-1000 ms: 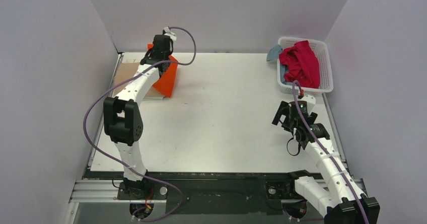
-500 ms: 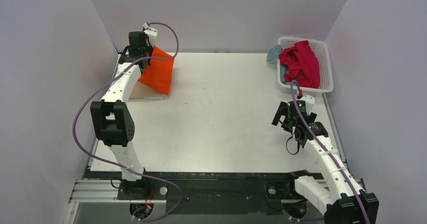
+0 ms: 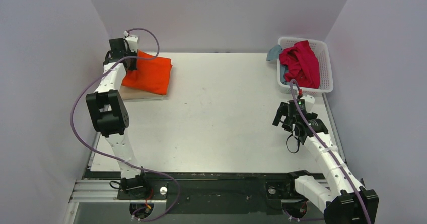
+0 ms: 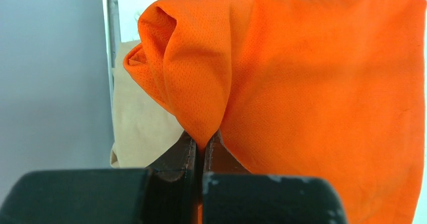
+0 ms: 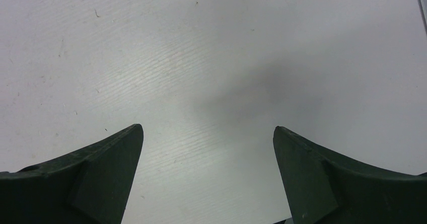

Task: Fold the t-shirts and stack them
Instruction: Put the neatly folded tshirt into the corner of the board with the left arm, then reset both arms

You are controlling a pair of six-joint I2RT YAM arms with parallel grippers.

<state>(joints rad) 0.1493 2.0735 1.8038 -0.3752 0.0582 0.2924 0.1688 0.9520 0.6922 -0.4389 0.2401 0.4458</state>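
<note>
A folded orange t-shirt [image 3: 150,74] lies on a tan t-shirt [image 3: 132,94] at the far left corner of the table. My left gripper [image 3: 126,59] is at its far left edge, shut on a pinch of the orange t-shirt [image 4: 302,83]; the cloth rises from between its fingers [image 4: 184,153]. The tan t-shirt [image 4: 136,118] shows beneath at the left. My right gripper [image 3: 283,118] hovers open over bare table at the right, nothing between its fingertips [image 5: 121,148]. A crimson t-shirt [image 3: 300,63] and a grey-blue one [image 3: 274,52] sit in the basket.
The white lattice basket [image 3: 325,63] stands at the far right corner. Grey walls close in the table on the left, back and right. The left arm's purple cable [image 3: 80,108] loops along the left edge.
The left arm swung left toward the far corner, carrying the orange shirt's edge over so it now lies flat on the tan one. The right arm has stayed put.
</note>
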